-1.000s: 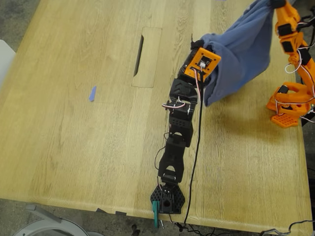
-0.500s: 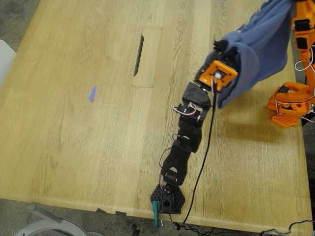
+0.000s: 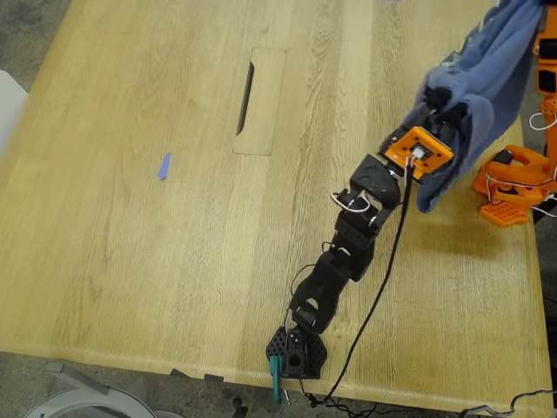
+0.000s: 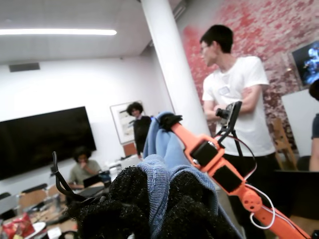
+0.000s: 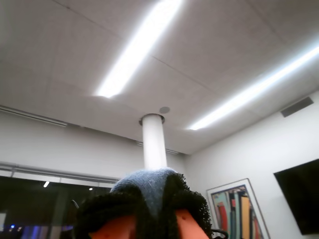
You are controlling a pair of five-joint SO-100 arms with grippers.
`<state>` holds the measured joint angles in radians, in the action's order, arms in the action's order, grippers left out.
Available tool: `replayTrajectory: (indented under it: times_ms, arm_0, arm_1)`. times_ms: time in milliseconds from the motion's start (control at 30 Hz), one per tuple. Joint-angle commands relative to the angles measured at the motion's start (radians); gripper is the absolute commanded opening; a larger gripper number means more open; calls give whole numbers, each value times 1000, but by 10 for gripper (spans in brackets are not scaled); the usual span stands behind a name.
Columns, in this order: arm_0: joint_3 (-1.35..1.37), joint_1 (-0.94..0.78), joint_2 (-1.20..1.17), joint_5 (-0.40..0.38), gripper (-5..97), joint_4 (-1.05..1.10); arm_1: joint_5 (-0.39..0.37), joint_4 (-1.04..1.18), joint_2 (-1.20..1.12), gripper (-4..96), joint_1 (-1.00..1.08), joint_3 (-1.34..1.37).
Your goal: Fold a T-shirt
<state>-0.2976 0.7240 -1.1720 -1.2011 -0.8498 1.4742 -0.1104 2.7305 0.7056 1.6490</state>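
One T-shirt [image 3: 487,78] (lifted off table) | both pincers, first [image 4: 152,199] and second [image 5: 152,209], pinching it

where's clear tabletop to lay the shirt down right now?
Bare wood runs across the table on the exterior view's left, broken only by the tape scrap and the cable hatch. The exterior view's right is crowded: both arms, the orange base and the hanging T-shirt.

A wooden table [image 3: 130,244] has a rectangular cutout [image 3: 258,100]; a blue tape scrap [image 3: 163,165] lies well to the exterior view's left of it. In the first wrist view, a person in white [image 4: 234,99] stands beside a white pillar [image 4: 172,64]
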Motion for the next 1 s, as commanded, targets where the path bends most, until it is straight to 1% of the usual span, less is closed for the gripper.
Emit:
replayTrajectory:
  times_ms: [0, 133, 200, 367, 500, 733, 900, 967]
  arm_0:
    - [-38, 8, -37, 0, -1, -11]
    - [-40, 18, -41, 0, -1, -80]
    - [-40, 23, -52, 2, -1, -156]
    - [-40, 25, -71, 5, -1, -295]
    - [-40, 17, -78, 6, -1, -407]
    - [-40, -28, -98, -6, -1, -689]
    - [-37, -69, -120, -38, -1, -963]
    - [-5, -89, -127, -52, -1, -985]
  arm_1:
    - [8, 14, 32, 5, 34, 38]
    - [9, 12, 66, 7, 69, 84]
    - [9, 18, 74, 7, 98, 86]
    - [9, 87, 146, 6, 167, 161]
    - [12, 150, 218, 4, 173, 239]
    - [15, 238, 311, 3, 155, 357]
    - [20, 282, 330, 3, 143, 425]
    - [23, 302, 347, 3, 115, 468]
